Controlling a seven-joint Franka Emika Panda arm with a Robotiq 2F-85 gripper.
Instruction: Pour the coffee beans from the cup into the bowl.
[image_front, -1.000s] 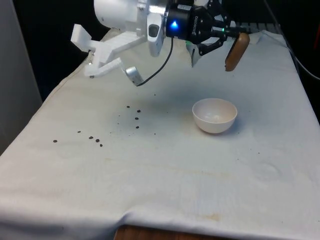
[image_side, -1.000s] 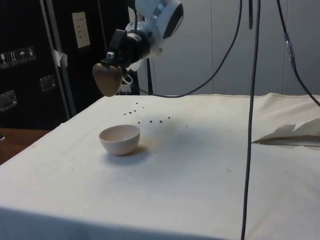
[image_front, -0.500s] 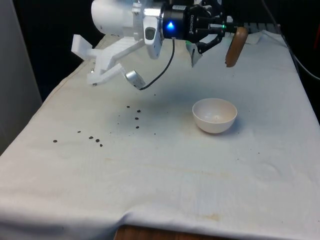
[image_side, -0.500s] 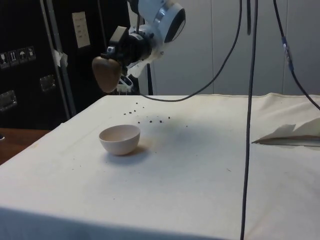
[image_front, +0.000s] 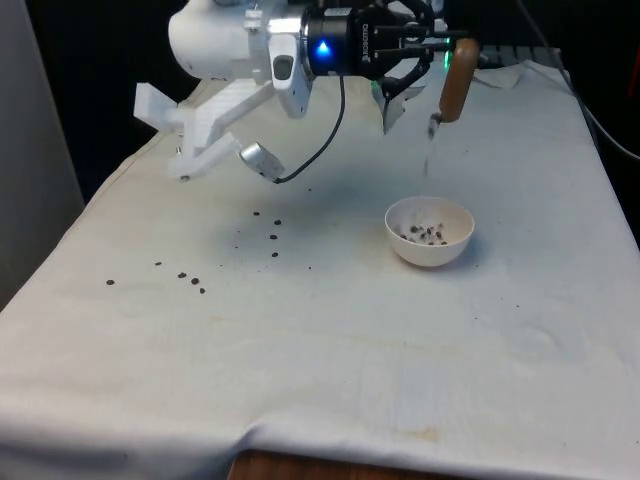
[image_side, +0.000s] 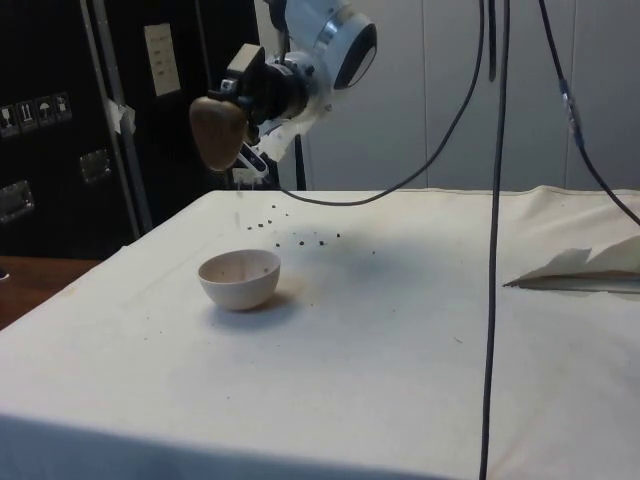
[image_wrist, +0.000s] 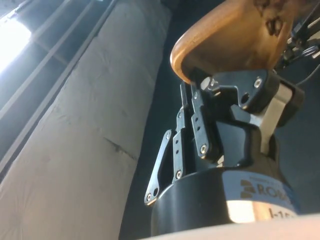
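Cup (image_front: 457, 80) — brown, pinched at its rim by the gripper (image_front: 437, 50), tipped mouth-down above the white bowl (image_front: 430, 230). Beans (image_front: 426, 234) already lie in the bowl — pour underway. Next, likely: hold the tilt steady over the bowl until the cup empties.

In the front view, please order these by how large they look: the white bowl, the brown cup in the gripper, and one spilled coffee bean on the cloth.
1. white bowl
2. brown cup; it is seen edge-on, so it may look smaller than it is.
3. spilled coffee bean, by far the smallest.
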